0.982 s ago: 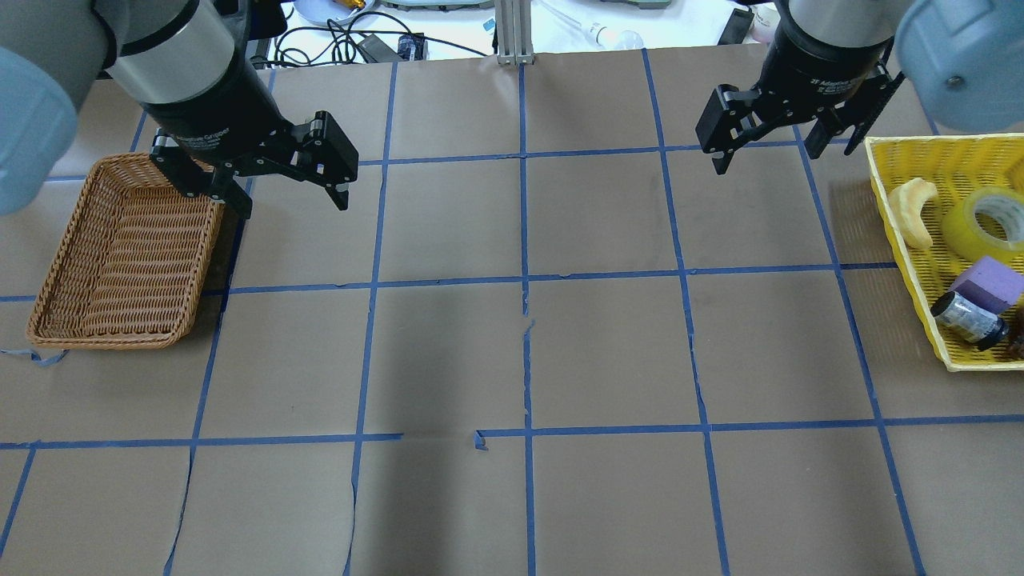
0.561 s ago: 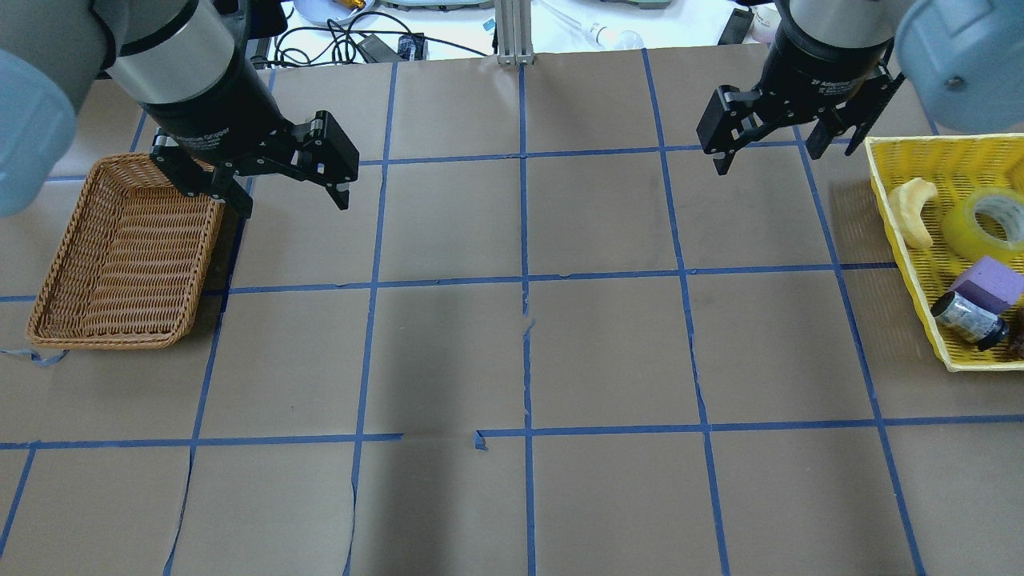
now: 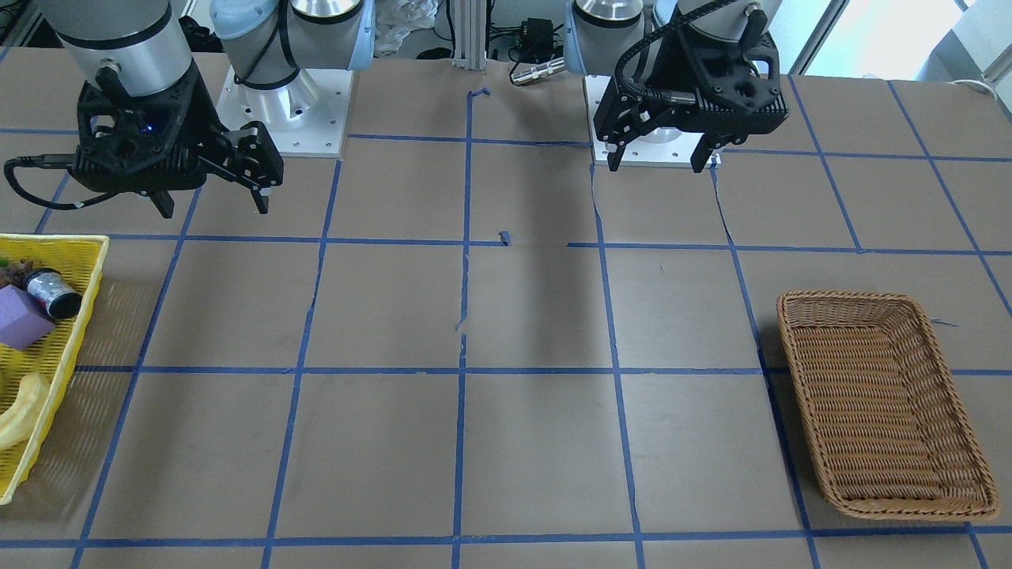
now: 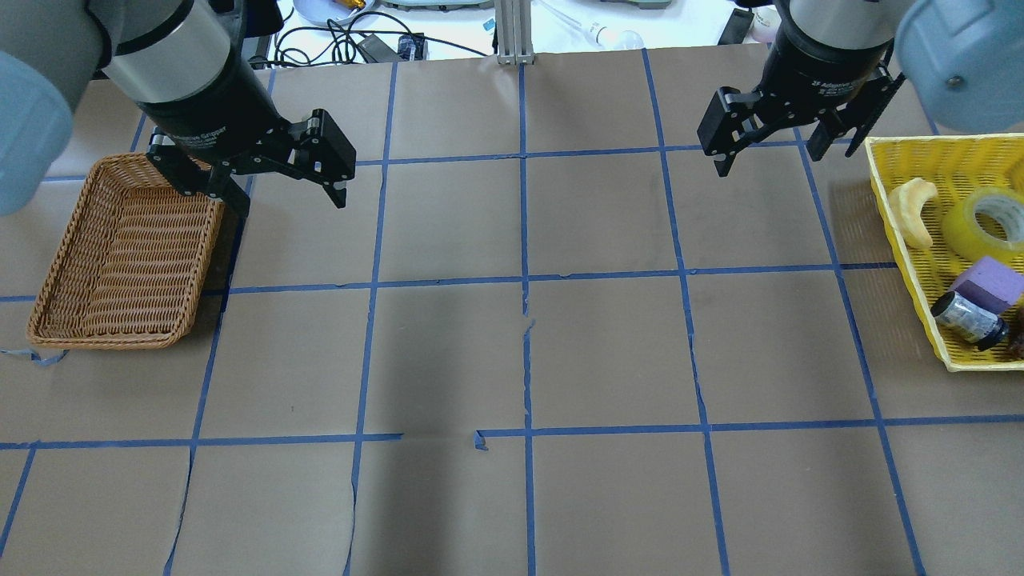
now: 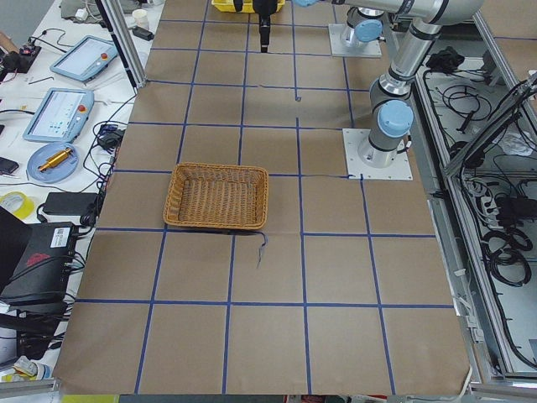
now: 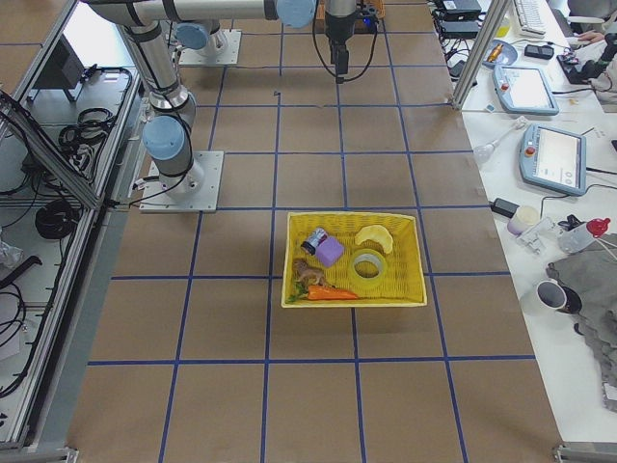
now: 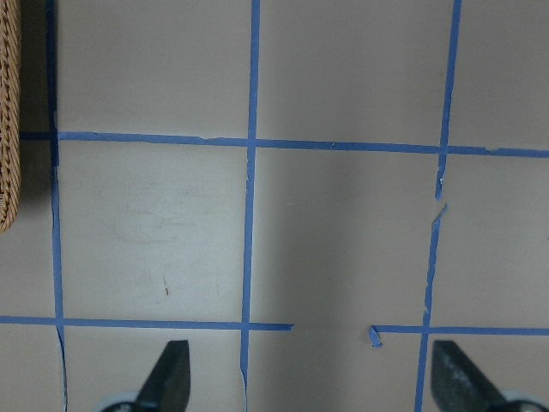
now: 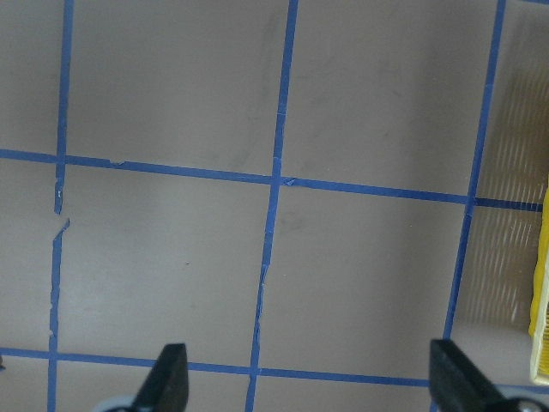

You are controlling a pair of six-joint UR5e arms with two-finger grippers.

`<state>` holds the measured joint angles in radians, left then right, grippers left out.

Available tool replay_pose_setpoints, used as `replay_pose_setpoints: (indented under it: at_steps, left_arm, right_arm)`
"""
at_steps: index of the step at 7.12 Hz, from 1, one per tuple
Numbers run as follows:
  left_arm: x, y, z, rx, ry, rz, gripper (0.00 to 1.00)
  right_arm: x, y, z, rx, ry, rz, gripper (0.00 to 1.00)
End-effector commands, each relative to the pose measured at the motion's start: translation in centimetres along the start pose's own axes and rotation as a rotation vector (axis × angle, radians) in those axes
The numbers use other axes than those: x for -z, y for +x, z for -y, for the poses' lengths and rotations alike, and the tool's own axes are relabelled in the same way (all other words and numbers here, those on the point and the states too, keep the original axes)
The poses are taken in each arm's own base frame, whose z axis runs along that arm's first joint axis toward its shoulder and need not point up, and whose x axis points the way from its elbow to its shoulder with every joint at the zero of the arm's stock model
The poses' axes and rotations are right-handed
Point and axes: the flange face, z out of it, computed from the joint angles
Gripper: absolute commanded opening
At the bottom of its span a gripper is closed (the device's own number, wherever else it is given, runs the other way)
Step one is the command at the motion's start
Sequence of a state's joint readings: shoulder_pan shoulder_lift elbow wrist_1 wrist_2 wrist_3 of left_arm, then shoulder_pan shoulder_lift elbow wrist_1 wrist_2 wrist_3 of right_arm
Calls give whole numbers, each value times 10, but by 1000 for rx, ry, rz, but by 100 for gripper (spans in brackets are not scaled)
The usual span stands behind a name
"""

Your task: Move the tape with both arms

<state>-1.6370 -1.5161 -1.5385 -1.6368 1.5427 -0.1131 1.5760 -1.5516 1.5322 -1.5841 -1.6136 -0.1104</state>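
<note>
Since tape (image 4: 988, 220) lies hole-up in yellow basket (image 4: 902, 244), to robot's right of right pincer (image 4: 768, 160), that pincer nearer; left pincer (image 4: 290, 204) well apart. Both released, empty.

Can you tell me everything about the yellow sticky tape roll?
The tape is a see-through yellow ring with a pale inner core and a round hole in the middle. It lies flat, hole facing up, inside the yellow basket on the robot's right. A pale banana-shaped toy lies on one side of it and a purple block sits close on another. Nothing is gripping it.
</note>
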Motion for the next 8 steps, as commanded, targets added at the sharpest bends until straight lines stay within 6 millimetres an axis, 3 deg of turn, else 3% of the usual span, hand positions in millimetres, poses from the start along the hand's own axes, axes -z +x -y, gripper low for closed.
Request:
replay_pose_setpoints:
  at_steps: [1, 5, 8]
  left_arm:
    - [0, 0, 0, -1, 1, 0, 100]
    - [0, -1, 0, -7, 1, 5, 100]
    - [0, -1, 3, -67, 20, 8, 100]
  right_arm:
    - [1, 0, 0, -1, 1, 0, 100]
    - [2, 0, -1, -1, 3, 6, 100]
    - [8, -10, -6, -4, 13, 103, 100]
